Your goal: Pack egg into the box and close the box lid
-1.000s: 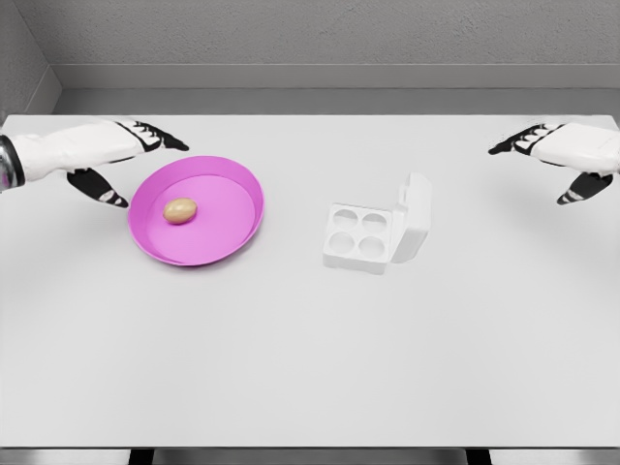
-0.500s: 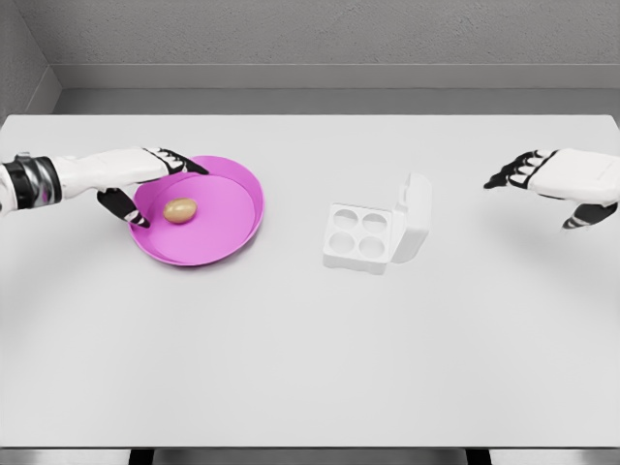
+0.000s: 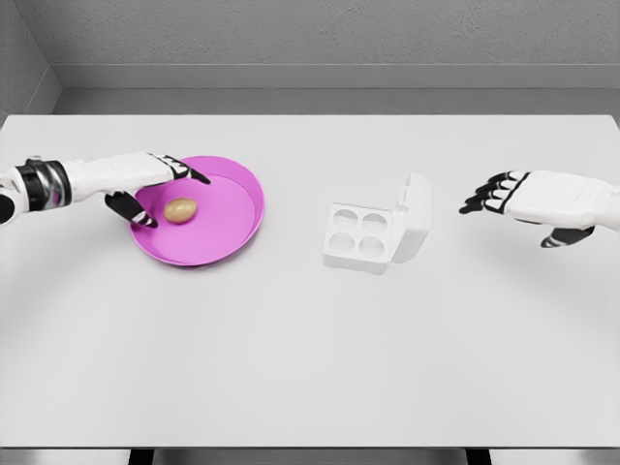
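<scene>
A tan egg lies in a pink plate on the left of the white table. My left hand hovers at the plate's left rim, fingers spread on either side of the egg without touching it. A white four-cup egg box sits mid-table, its lid standing open on the right side, all cups empty. My right hand is open, to the right of the lid and apart from it.
The white table stretches wide in front of the plate and box. A grey wall runs behind its far edge.
My left hand has moved right, from beside the plate to over its left rim by the egg. My right hand has drifted left and down toward the box lid.
</scene>
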